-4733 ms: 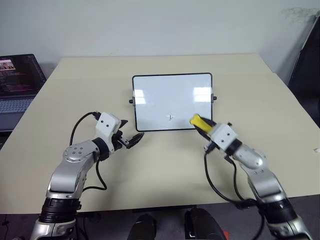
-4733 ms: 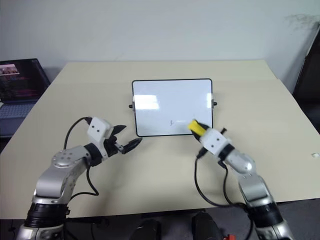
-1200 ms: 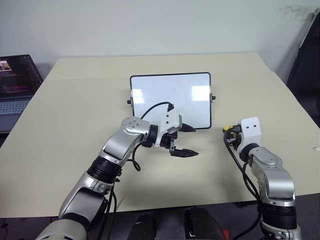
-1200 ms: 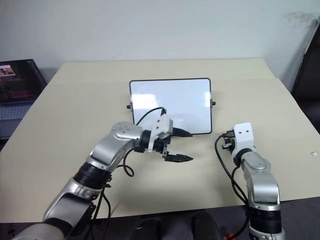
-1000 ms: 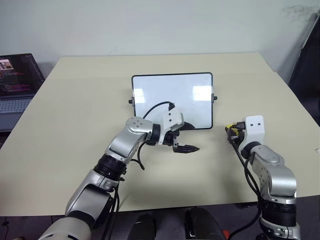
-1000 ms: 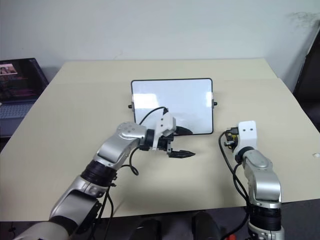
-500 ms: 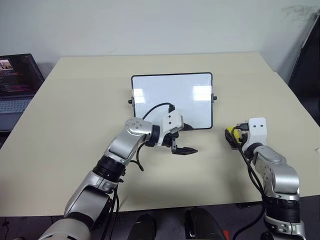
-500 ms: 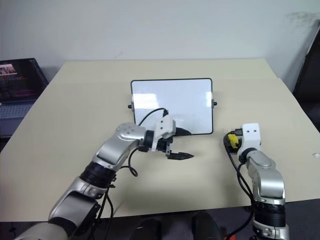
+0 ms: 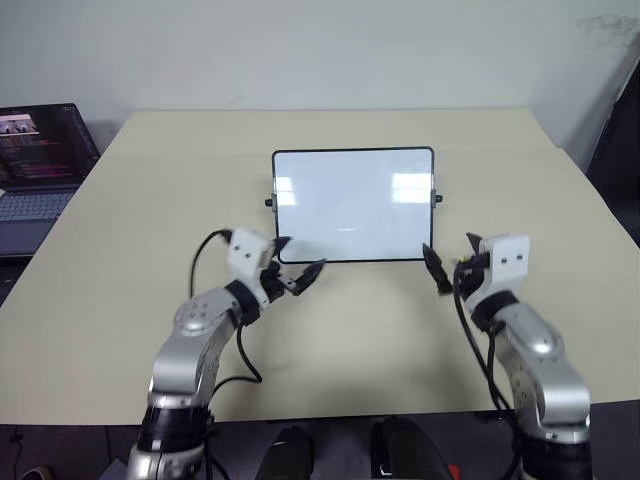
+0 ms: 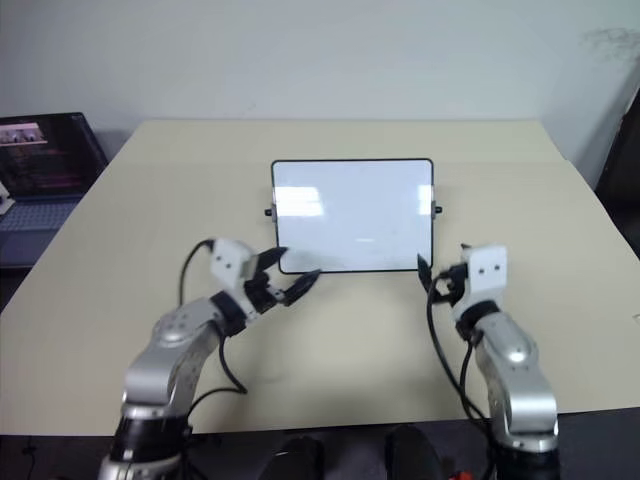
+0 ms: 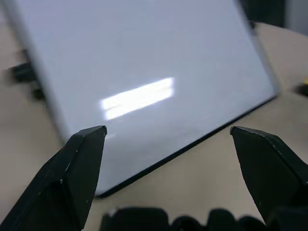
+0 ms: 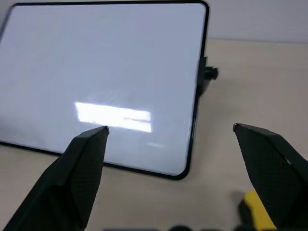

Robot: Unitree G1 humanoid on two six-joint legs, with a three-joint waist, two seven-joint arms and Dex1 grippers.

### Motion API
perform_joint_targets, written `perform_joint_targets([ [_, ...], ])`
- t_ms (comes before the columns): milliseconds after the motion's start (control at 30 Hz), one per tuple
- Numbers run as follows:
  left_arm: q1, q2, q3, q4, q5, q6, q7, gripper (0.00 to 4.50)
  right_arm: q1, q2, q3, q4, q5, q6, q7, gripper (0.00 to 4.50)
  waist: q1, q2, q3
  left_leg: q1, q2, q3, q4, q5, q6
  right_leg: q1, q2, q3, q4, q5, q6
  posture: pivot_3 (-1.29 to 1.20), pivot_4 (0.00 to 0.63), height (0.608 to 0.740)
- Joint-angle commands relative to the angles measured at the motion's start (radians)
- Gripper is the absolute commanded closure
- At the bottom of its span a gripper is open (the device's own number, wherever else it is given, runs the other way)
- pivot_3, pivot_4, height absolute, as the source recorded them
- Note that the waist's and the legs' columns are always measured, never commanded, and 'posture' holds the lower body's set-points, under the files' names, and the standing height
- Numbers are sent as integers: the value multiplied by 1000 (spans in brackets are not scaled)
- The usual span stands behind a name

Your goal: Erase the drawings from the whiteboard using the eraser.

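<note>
The whiteboard [image 9: 352, 205] stands upright in the middle of the table, its face white and glossy. Of the drawings nothing shows any more. My left gripper [image 9: 300, 260] is open just off the board's near left corner, pointing toward it, with nothing between its fingers [image 11: 82, 163]. At the near right corner my right gripper [image 9: 450, 256] is also open and empty. The yellow eraser [image 12: 257, 209] lies on the table beside the right gripper, clear of the board.
An open laptop [image 9: 40, 160] stands past the table's left edge. A dark object [image 9: 622, 130] rises beyond the far right corner. Bare tan tabletop [image 9: 370, 320] stretches between my arms, in front of the board.
My right gripper has opened and let go of the eraser, then tipped up to level. The left arm has swung back from the board's front middle to the left.
</note>
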Motion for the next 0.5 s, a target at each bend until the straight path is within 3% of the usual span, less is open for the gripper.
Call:
perform_joint_targets([
  [33, 41, -8, 75, -30, 114, -108, 185, 0, 126, 2, 9, -44, 35, -159, 49, 21, 3, 0, 0, 0, 0, 0, 0, 0, 0, 0, 0, 0, 0, 0, 0, 0, 150, 740],
  [233, 121, -23, 120, -28, 120, -137, 263, 0, 285, 4, -113, -25, 66, -291, 20, 21, 3, 0, -2, 3, -5, 1, 1, 0, 0, 2, 1, -1, 0, 0, 1, 0, 150, 740],
  [500, 171, -70, 39, -105, 120, -78, 288, 0, 285, -70, -147, -30, 117, -212, 46, 21, 1, 0, -2, 2, -5, 1, 1, 0, 0, 2, 2, 0, 0, 0, 0, 0, 150, 740],
])
